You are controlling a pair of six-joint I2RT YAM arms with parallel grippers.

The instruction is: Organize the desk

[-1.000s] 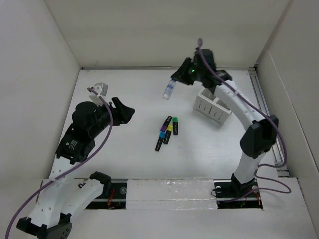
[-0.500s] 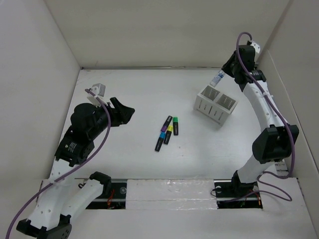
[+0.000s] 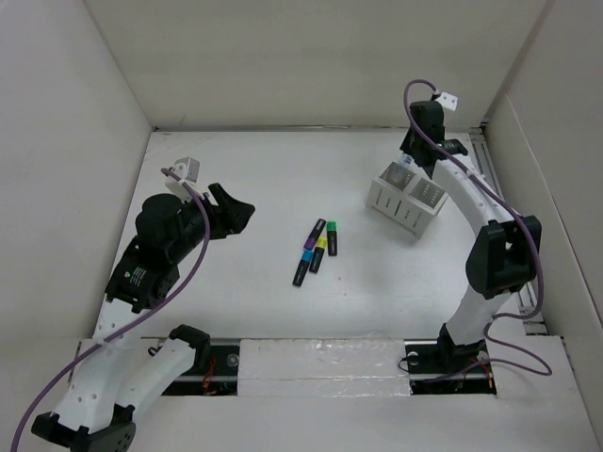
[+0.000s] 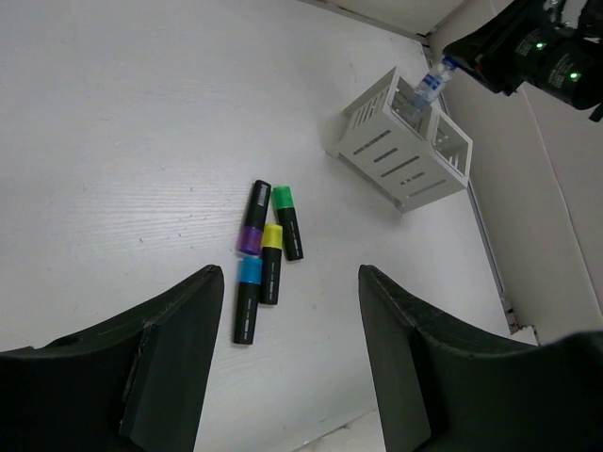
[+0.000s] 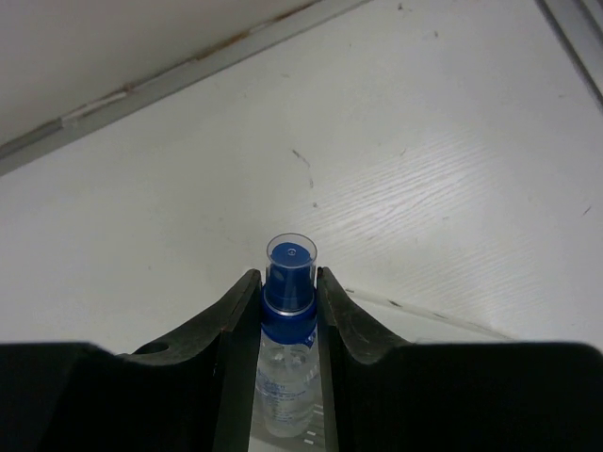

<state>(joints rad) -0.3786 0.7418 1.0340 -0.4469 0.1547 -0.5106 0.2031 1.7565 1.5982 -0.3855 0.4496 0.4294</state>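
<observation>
The white desk (image 3: 254, 169) holds several highlighter markers (image 3: 317, 249) in its middle; they also show in the left wrist view (image 4: 265, 256). My right gripper (image 3: 411, 160) is shut on a small clear spray bottle with a blue cap (image 5: 289, 311), held upright over the back left compartment of the white ribbed pen holder (image 3: 406, 202). The bottle (image 4: 429, 85) and holder (image 4: 405, 151) also show in the left wrist view. My left gripper (image 3: 236, 212) is open and empty, hovering at the desk's left, apart from the markers.
White wall panels enclose the desk on the left, back and right. A metal rail (image 3: 504, 217) runs along the right edge. A small white bracket (image 3: 187, 168) sits on my left arm's wrist.
My right gripper has carried the spray bottle from the desk's back middle over to the right and brought it down over the pen holder. My left arm has stayed still.
</observation>
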